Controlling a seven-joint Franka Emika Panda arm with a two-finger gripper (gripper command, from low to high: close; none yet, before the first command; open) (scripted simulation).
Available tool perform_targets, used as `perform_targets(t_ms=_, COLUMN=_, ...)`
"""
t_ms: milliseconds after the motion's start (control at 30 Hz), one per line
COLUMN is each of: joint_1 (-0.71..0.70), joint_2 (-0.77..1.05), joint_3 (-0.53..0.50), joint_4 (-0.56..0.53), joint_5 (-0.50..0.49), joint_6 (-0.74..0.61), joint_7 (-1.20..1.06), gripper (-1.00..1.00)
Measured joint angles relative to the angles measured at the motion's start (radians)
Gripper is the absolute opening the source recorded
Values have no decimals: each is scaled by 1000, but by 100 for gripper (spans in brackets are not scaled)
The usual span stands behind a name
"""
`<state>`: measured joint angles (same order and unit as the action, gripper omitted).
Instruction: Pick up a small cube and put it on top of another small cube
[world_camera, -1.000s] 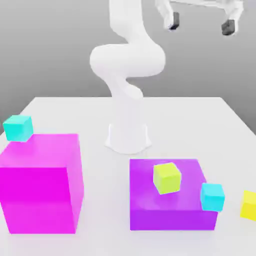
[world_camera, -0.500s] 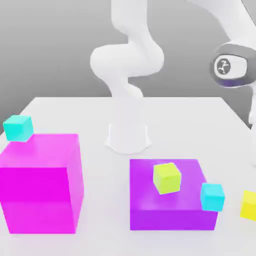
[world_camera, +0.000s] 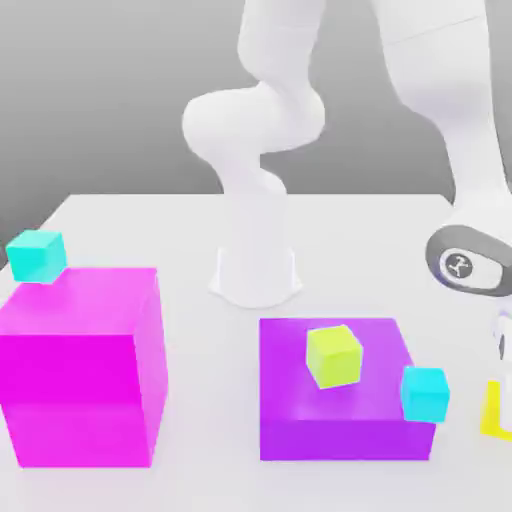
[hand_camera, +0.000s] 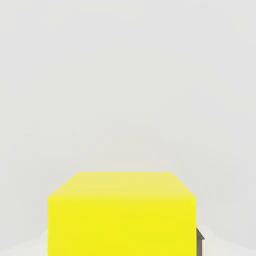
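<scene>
The small cube (world_camera: 495, 415), bright yellow, sits on the white table at the exterior view's right edge, partly cut off by the frame. My gripper (world_camera: 506, 390) has come straight down over it, with the wrist (world_camera: 465, 265) just above. In the hand view the yellow cube (hand_camera: 122, 215) sits close up between the jaws, and one dark finger pad (hand_camera: 200, 242) presses against its side. The gripper is shut on this cube, which rests on the table.
A lime small cube (world_camera: 333, 355) lies on a flat purple block (world_camera: 340, 430). One cyan cube (world_camera: 425, 393) sits at that block's right corner, another cyan cube (world_camera: 36, 256) on top of the big magenta block (world_camera: 80, 365). The arm's base (world_camera: 256, 270) stands mid-table.
The arm swung down from high above to the yellow cube at the exterior view's right edge. The jaws went from wide open to shut on the cube.
</scene>
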<state>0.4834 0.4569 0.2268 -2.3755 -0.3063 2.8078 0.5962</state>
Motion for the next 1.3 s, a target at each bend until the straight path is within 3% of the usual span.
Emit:
perform_targets(t_ms=167, joint_1=-58, joint_2=-149, joint_3=69, joint_4=-32, joint_5=100, joint_6=-113, joint_7=-65, gripper=-100)
perform_targets(t_ms=233, joint_1=-87, joint_2=-163, joint_3=38, joint_4=-27, joint_5=127, joint_6=-128, joint_7=-24, gripper=-100)
perform_targets(t_ms=500, joint_1=-249, joint_2=-331, joint_3=-178, joint_4=3, joint_5=81, joint_6=-247, joint_7=70, gripper=-100)
perform_targets(t_ms=600, joint_1=-386, joint_2=-419, joint_3=-248, joint_4=-2, joint_5=65, joint_6=-321, joint_7=72, gripper=-100)
perform_targets(t_ms=733, joint_1=-570, joint_2=-578, joint_3=-339, joint_4=-8, joint_5=59, joint_6=-472, joint_7=41, gripper=-100)
perform_targets(t_ms=1033, joint_1=-797, joint_2=-902, joint_3=-593, joint_4=-64, joint_5=108, joint_6=-785, joint_7=-127, gripper=-100)
perform_targets(t_ms=1200, joint_1=-804, joint_2=-874, joint_3=-641, joint_4=-168, joint_5=116, joint_6=-659, joint_7=-194, gripper=-100)
perform_targets(t_ms=1233, joint_1=-805, joint_2=-865, joint_3=-644, joint_4=-182, joint_5=116, joint_6=-637, joint_7=-196, gripper=100)
perform_targets(t_ms=1300, joint_1=-805, joint_2=-865, joint_3=-644, joint_4=-182, joint_5=116, joint_6=-637, joint_7=-196, gripper=100)
